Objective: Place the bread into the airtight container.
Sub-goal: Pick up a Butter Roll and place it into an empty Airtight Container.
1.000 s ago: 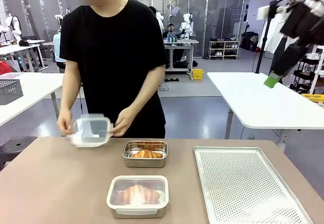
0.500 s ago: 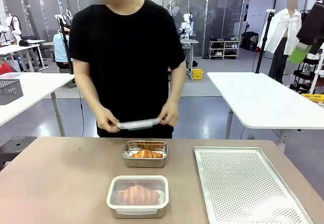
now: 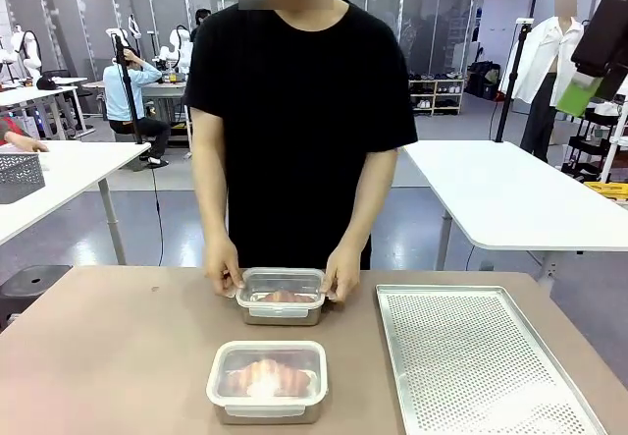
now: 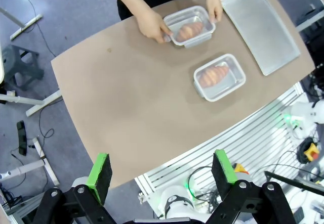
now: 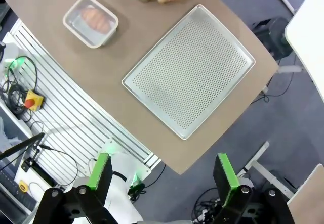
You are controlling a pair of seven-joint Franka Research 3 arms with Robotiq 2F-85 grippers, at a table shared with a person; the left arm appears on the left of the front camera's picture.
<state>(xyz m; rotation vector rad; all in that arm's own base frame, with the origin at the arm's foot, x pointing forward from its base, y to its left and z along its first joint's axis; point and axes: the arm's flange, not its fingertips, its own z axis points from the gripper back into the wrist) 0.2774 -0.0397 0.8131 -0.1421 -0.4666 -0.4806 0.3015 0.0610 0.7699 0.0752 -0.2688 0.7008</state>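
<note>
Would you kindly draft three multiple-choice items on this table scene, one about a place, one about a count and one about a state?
1. Where is the perforated tray?
A. robot's right side of the table
B. robot's left side
C. under the containers

2. How many containers hold bread?
A. one
B. two
C. three

3. The far container is:
A. overturned
B. empty
C. lidded, with the person's hands at its sides

Answers: 1 A, it lies right of both containers; 2 B, the far one and the near container each show a croissant; 3 C, a clear lid sits on it.

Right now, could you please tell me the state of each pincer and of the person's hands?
Left pincer: open, holding nothing.
Right pincer: open, holding nothing.
Person's hands: both on the far container's lid.
</note>
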